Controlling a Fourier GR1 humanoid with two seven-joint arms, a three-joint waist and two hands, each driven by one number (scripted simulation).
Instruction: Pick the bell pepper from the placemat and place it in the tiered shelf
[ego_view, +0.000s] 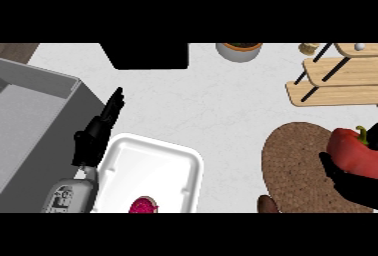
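A red bell pepper (354, 150) with a green stem shows at the right edge, over the round brown woven placemat (299, 165). My right hand (347, 182) is curled under and round the pepper, partly cut off by the view's edge. The wooden tiered shelf (336, 82) stands at the back right, beyond the placemat. My left hand (100, 127) rests open at the left, fingers pointing up, beside the white tray.
A white tray (173, 162) holding a pink-red item (144, 206) sits at front left. A grey open-topped box fills the left side. A dark box (148, 55) and a small pot (238, 50) stand at the back. A brown object (267, 205) lies by the placemat's front edge.
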